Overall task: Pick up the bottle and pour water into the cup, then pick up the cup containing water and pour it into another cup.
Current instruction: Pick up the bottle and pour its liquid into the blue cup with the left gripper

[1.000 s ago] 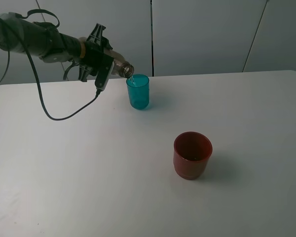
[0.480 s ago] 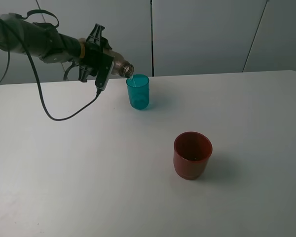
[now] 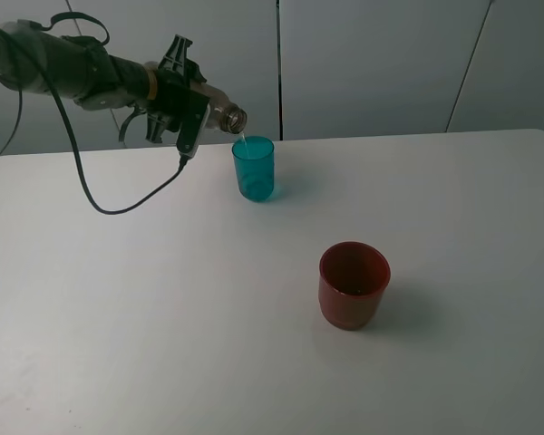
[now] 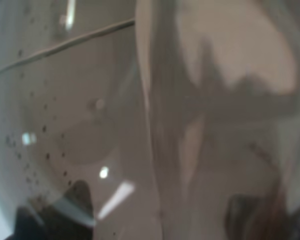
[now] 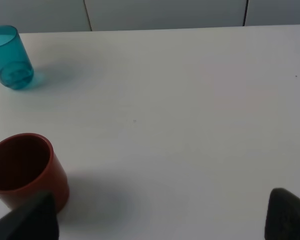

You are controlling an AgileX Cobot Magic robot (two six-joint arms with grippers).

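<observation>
Upper left, the left gripper (image 3: 186,100) pinches the tilted bottle (image 3: 225,115), trickling into the teal cup (image 3: 254,169) just below: first pour underway, red cup (image 3: 354,285) at lower centre unused, right gripper (image 5: 156,220) spread empty.

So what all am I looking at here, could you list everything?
table: one, white, under both cups.
bottle: one, smoky grey-brown, tilted in the air, mouth above the teal cup.
water: one thin stream, clear, from bottle mouth into teal cup.
teal cup: one, teal-blue, upright, far side.
red cup: one, dark red, upright, nearer the front.
cable: one, black, hanging in a loop on the left.
left arm: one, dark, reaching in from the left, jaws shut on the bottle.
right jaws: one pair, dark, open, empty, near the red cup.
</observation>
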